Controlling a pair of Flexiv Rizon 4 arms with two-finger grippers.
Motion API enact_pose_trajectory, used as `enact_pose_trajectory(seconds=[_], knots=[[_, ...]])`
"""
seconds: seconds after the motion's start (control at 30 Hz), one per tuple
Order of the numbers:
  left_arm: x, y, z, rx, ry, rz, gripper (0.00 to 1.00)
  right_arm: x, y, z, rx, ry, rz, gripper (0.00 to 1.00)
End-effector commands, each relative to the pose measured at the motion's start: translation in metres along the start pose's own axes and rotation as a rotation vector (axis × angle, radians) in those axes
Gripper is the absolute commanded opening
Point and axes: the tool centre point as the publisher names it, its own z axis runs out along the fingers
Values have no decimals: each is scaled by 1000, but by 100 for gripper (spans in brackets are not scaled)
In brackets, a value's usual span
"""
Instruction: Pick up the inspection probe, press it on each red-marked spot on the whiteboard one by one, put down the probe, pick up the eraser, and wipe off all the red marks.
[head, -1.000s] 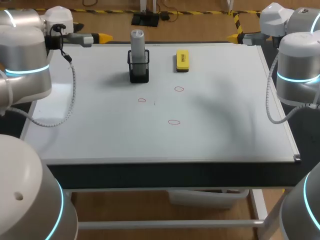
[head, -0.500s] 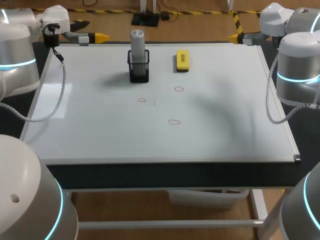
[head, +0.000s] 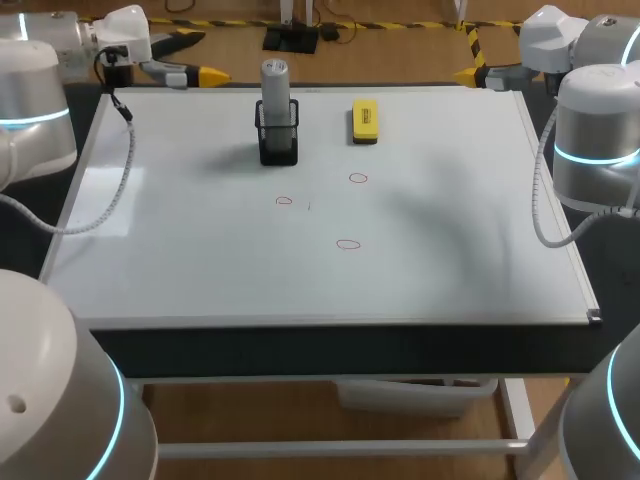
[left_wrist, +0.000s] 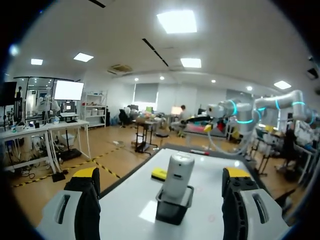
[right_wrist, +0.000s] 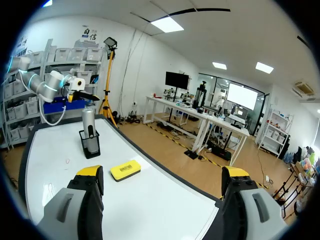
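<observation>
Inspection probe (head: 274, 82) standing in black holder (head: 278, 145), upper middle: probably rigid, light, smooth; exposed grey top offering the hold. Left gripper (head: 203, 57) and right gripper (right_wrist: 162, 175) hanging spread, empty.

Item one: the inspection probe (head: 274, 85) has its lower portion sunk inside the black holder (head: 278, 145), and its tip is not visible in any view.

Item two: in the left wrist view, the eraser (left_wrist: 159, 174) is partly covered by the probe.

Item three: the red marks (head: 347, 243) are faint and too small to count in both wrist views.

Item four: in the head view, the right gripper (head: 468, 74) shows only one yellow tip. The rest is concealed behind the arm's housing.
</observation>
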Motion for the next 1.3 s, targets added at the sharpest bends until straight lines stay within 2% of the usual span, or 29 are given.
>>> enact_pose_trajectory(seconds=[0.03, 0.37, 0.73, 1.0, 1.3], knots=[[3, 4, 4, 3, 90, 8, 100, 0, 0, 0, 1, 1, 0, 100], [25, 11, 19, 17, 221, 37, 100, 0, 0, 0, 1, 1, 0, 100], [47, 19, 31, 55, 283, 22, 100, 0, 0, 0, 1, 1, 0, 100], [60, 25, 51, 90, 314, -5, 100, 0, 0, 0, 1, 1, 0, 100], [62, 33, 76, 85, 330, -7, 100, 0, 0, 0, 1, 1, 0, 100]])
